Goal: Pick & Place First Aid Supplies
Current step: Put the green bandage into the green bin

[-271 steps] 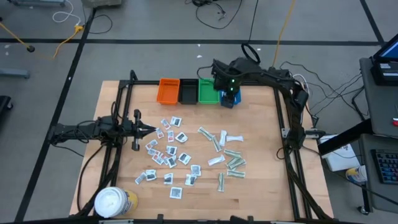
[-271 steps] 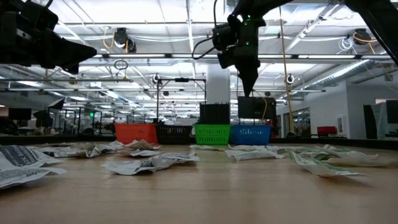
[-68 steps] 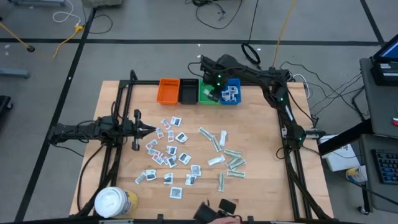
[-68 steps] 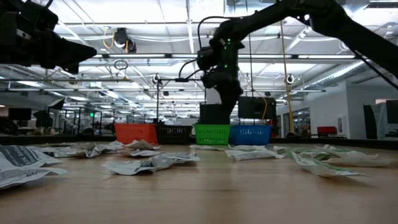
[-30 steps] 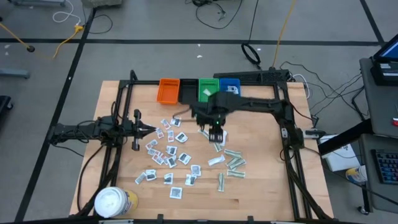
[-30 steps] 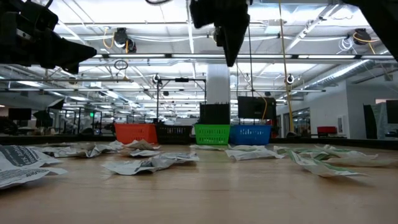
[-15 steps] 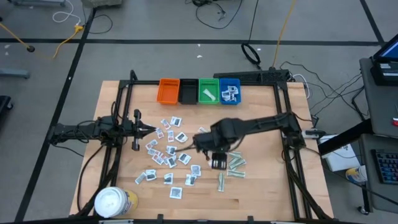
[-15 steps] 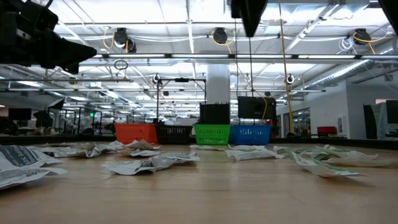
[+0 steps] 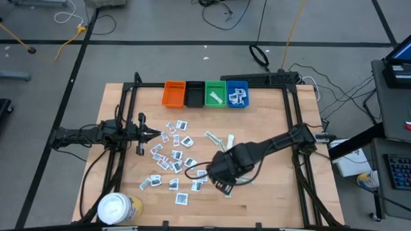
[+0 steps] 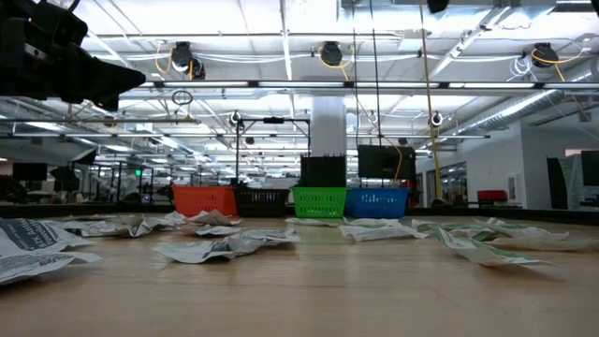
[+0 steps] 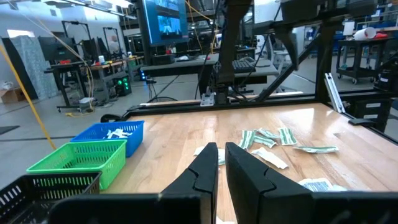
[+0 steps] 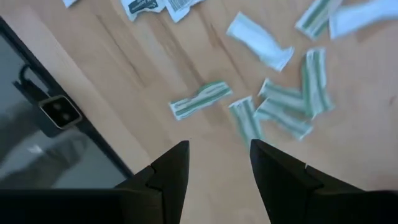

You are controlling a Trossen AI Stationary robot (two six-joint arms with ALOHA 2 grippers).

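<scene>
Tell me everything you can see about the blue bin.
The blue bin is a small rectangular basket, apparently plastic, with latticed walls, standing upright at the right end of a row of four bins along the table's far edge, touching the green bin. Several white packets lie inside. No gripper is near it.

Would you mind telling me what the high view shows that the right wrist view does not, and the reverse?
Only the high view shows the four bins, the yellow tub and the left gripper, parked at the table's left. Only the right wrist view shows the right gripper from close up, jaws open and empty above bare wood. Both show the green-white strip wrappers on the table.
</scene>
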